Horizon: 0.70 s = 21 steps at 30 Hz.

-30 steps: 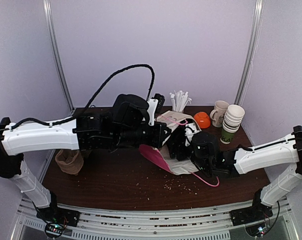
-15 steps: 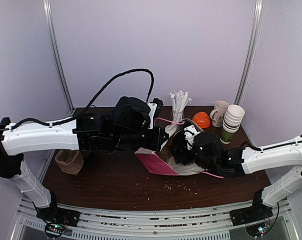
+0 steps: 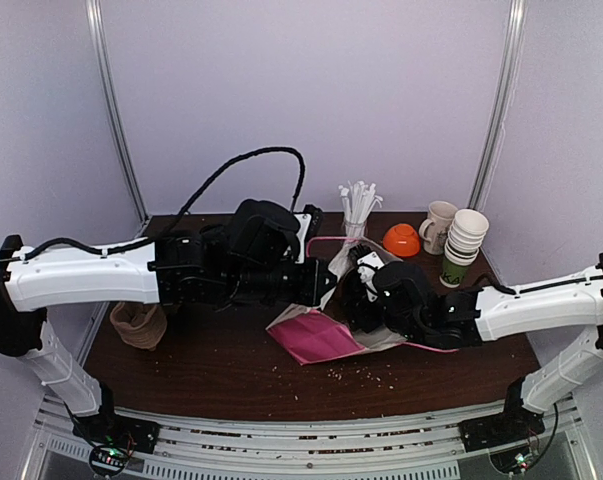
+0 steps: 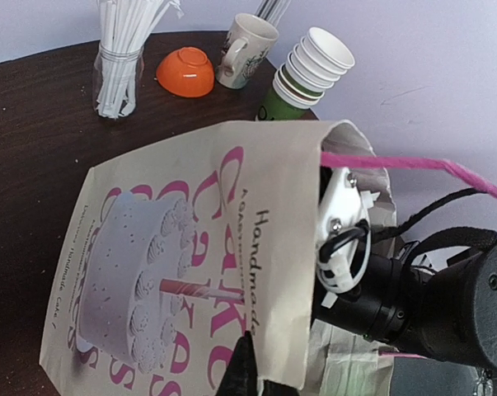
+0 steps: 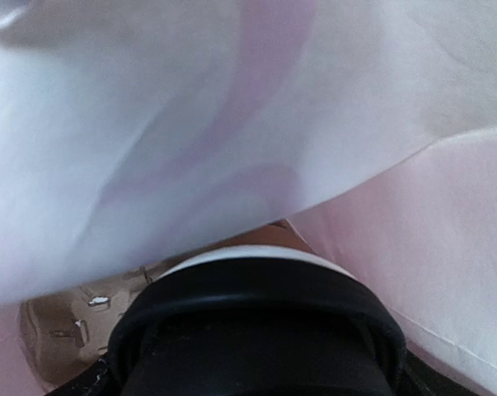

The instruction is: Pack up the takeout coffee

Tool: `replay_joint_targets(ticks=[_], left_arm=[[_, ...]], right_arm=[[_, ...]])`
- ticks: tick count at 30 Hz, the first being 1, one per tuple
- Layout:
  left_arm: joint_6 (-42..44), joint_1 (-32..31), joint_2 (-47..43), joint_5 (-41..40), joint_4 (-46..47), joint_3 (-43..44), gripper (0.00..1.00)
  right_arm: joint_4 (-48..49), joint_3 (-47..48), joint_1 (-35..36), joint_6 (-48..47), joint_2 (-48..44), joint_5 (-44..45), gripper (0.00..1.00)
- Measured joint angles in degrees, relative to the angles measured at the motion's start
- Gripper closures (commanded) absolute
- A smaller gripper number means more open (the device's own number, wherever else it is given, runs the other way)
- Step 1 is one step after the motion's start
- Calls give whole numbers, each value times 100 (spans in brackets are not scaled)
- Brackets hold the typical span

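Right wrist: bag over takeout coffee

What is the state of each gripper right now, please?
Left gripper: jaws closed, pinching the paper bag's edge.
Right gripper: inside the bag, jaws apparently around the takeout coffee.

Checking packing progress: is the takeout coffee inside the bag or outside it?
Inside: in the right wrist view the takeout coffee, lid on, is enclosed by the paper walls of the bag.

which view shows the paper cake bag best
Left wrist: the paper bag, its printed face with cake picture and lettering, fills much of the frame. Top external shows only part of it, a pink side; right wrist shows pale inner walls.
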Motion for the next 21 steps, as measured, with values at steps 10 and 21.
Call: replay_joint_targets(ticks=[10,21], left_arm=[[-17,96,0,-7,-140,-57,100],[118,87,-52,216,-162,-85,61]], right_arm=[[251,428,0,76,763,-76,27],[306,452,-13,120,876,-686,27]])
